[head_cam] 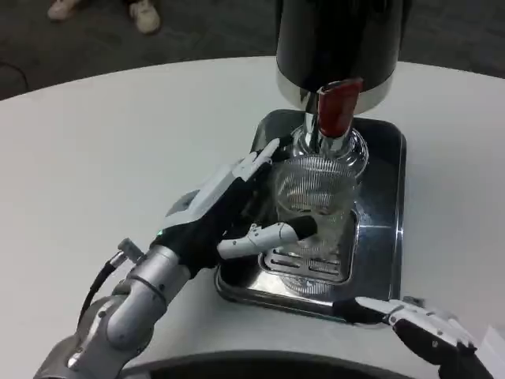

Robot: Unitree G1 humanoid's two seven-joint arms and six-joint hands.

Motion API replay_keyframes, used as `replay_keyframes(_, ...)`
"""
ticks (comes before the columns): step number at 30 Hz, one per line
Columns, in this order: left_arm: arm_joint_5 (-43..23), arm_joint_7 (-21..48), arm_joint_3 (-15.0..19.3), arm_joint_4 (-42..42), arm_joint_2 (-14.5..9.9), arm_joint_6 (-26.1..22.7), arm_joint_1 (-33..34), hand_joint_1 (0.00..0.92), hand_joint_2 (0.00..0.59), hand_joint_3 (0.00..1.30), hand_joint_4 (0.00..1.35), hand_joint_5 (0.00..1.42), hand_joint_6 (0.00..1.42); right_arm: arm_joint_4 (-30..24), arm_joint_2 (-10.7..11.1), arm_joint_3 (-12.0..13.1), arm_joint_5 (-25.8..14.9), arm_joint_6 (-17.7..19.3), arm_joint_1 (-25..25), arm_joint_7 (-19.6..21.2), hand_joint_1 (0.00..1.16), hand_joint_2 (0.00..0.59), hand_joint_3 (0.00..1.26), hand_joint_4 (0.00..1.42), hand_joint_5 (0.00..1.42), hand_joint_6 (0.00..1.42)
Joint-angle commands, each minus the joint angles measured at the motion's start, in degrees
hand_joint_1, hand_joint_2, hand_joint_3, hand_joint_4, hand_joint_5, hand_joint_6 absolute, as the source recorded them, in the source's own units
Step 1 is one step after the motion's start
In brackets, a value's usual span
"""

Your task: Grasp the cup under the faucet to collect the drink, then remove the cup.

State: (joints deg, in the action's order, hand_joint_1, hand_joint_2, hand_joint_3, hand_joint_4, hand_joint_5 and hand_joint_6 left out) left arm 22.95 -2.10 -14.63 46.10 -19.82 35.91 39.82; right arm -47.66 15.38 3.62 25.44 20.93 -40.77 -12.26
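A clear ribbed glass cup stands on the drip grate of a steel tray, directly below the dispenser's faucet with its red lever. My left hand is open around the cup from the left: the fingers reach behind it and the thumb crosses its front near the base. The cup looks empty, though I cannot tell for sure. My right hand is held up at the bottom right, in front of the tray, fingers stretched out and holding nothing.
The black and chrome drink dispenser rises at the back of the tray. A slotted grate sits under the cup. White round table spreads to the left; someone's shoes are on the floor beyond.
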Motion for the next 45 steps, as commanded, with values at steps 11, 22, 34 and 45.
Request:
replay_keyframes(11,-4.7,8.1,6.0,-11.3,-5.8,-4.5,-6.4,0.000,0.000,0.00,0.00,0.00,0.00,0.1,-0.4,0.4,-0.7,0.4,-0.7,0.4,0.66,0.535,0.28,0.27,0.19,0.09)
replay_keyframes(22,-14.6,14.0,14.6,-19.6,-9.3,-9.5,-11.4,0.000,0.000,0.00,0.00,0.00,0.00,0.4,0.0,0.3,-1.0,0.6,-1.0,0.2,0.66,0.535,0.28,0.27,0.19,0.09)
replay_keyframes(34,-31.5,22.4,20.4,-31.1,-6.0,-14.8,-13.2,0.000,0.017,0.11,0.10,0.14,0.09,0.6,-0.4,0.0,-0.8,1.1,-1.4,0.6,0.65,0.535,0.29,0.27,0.19,0.10)
replay_keyframes(45,-45.5,34.4,20.5,-38.6,-4.2,-30.8,-8.8,0.000,0.057,0.27,0.27,0.30,0.25,-0.4,0.0,2.7,-2.8,2.0,-3.5,0.4,0.65,0.535,0.29,0.27,0.19,0.10)
